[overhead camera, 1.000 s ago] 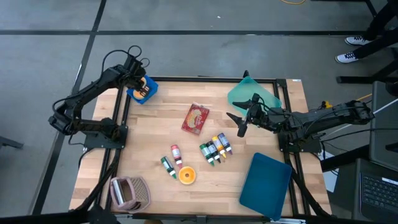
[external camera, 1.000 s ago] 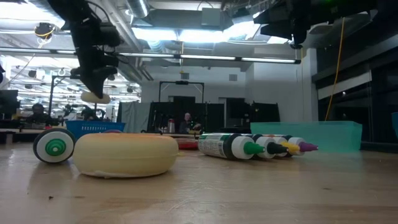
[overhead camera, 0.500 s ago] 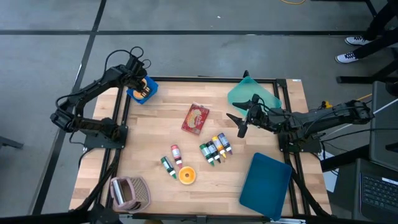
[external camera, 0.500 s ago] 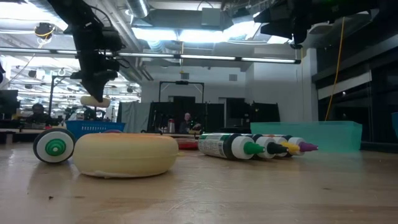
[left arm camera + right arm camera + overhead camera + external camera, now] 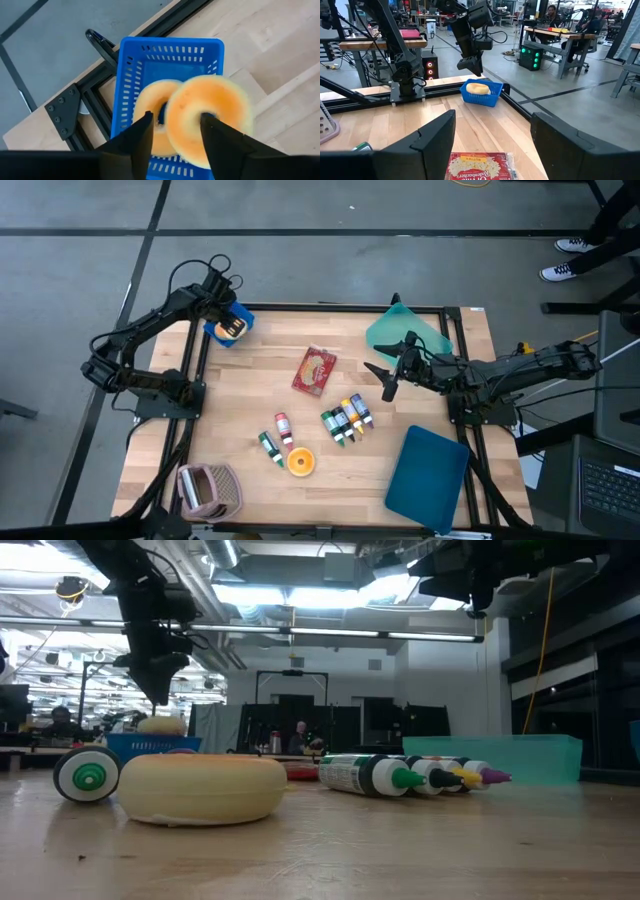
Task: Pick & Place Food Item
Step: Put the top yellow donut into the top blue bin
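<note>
directly above the blue basket (image 5: 230, 328) hangs the left end effector (image 5: 172, 135) (fingers spread); two donuts (image 5: 207, 117) lie in it, the upper tilted. right end effector (image 5: 385, 376), spread, waits beside the teal bin (image 5: 405, 330).

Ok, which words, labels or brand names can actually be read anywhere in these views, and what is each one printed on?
"Orville Redenbacher's": only partly legible, on the red popcorn packet lying flat on the table.
Labels on the bottles with coloured caps: too small to read.
Label on the nearest bottle in the low view: print visible, too blurred to read.
Nothing else legible.
</note>
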Action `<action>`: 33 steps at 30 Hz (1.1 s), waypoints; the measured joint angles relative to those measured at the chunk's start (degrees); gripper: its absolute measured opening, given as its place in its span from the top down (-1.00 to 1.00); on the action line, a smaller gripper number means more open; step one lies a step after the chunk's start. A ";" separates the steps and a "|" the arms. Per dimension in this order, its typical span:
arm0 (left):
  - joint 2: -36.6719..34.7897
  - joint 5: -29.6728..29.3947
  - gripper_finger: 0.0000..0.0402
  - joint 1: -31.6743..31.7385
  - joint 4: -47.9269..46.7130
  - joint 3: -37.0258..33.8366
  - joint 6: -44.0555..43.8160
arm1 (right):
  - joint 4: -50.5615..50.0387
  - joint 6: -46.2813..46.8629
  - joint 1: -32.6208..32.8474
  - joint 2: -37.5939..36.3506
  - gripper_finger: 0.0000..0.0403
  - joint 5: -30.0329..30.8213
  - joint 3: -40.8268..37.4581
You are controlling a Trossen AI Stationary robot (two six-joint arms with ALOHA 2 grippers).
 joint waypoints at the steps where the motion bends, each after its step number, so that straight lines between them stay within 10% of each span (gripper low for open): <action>1: 0.00 0.00 0.18 0.00 0.09 0.00 0.00 | -0.01 0.00 0.00 0.00 -0.26 0.00 0.00; 14: 0.00 8.92 0.14 -0.58 -0.42 0.00 2.62 | -0.02 0.28 0.00 0.00 -0.26 0.00 0.00; 33: 5.48 3.49 0.12 -5.31 -2.97 -0.02 3.45 | -1.60 0.85 -0.07 0.00 -0.26 0.00 0.00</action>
